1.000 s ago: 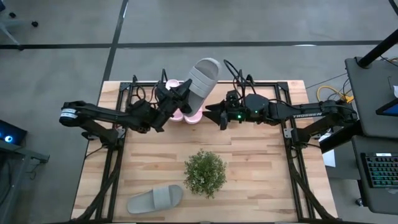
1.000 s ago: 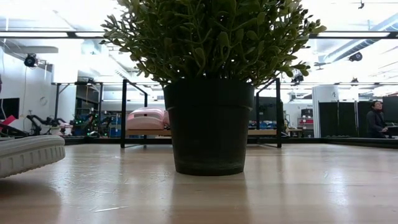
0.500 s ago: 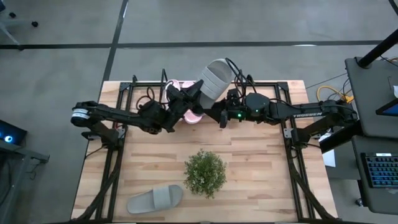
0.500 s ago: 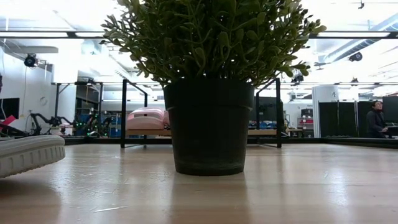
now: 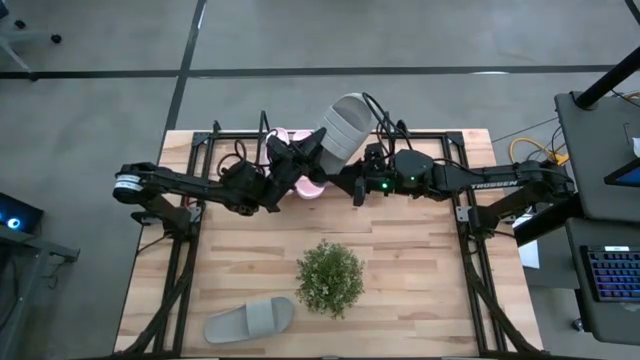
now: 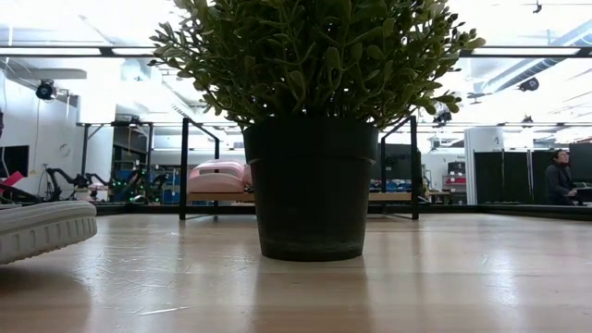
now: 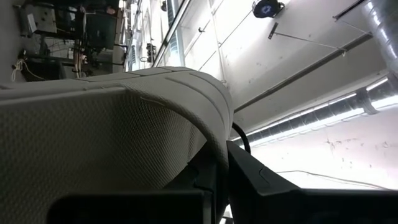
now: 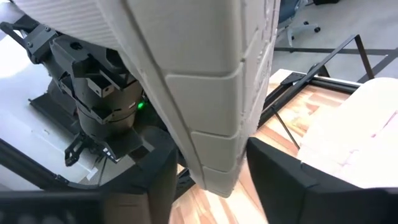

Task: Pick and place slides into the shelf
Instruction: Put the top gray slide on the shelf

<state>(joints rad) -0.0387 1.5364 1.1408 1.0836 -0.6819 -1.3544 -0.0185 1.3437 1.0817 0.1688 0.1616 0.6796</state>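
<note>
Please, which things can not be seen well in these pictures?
- High view: most of the pink slides, covered by the left claw and its raised grey slide.
- Low view: middle of the shelf, hidden behind the plant; both claws are out of the picture.
- Low view: second grey slide, cut by the left edge.
- Right wrist view: right claw, unclear whether it touches the slide.
</note>
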